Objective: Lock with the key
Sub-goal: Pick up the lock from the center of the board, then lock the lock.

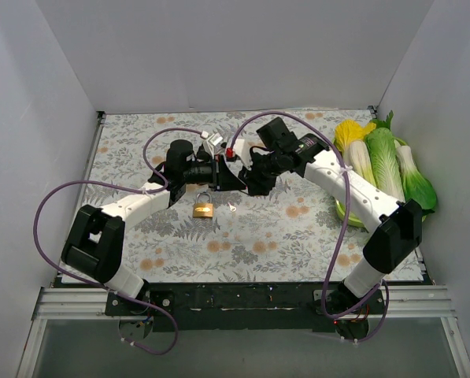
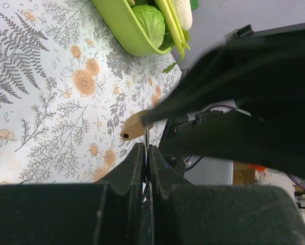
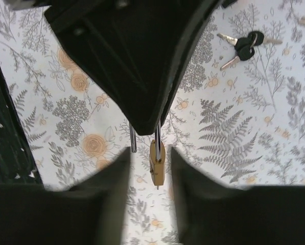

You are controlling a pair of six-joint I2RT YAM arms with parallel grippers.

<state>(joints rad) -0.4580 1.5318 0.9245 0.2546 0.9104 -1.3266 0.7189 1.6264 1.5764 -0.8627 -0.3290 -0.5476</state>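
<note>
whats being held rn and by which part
The left gripper pinches the padlock by its shackle; the right gripper is open, holding nothing.

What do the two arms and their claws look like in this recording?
The left arm and right arm have white tubular links with chunky black joint housings. A purple cable loops loosely along each. The left claw and right claw are matte black with broad flat fingers. No markings are readable.

Left gripper (image 3: 145,126) blocks the padlock (image 3: 157,163) from above.
</note>
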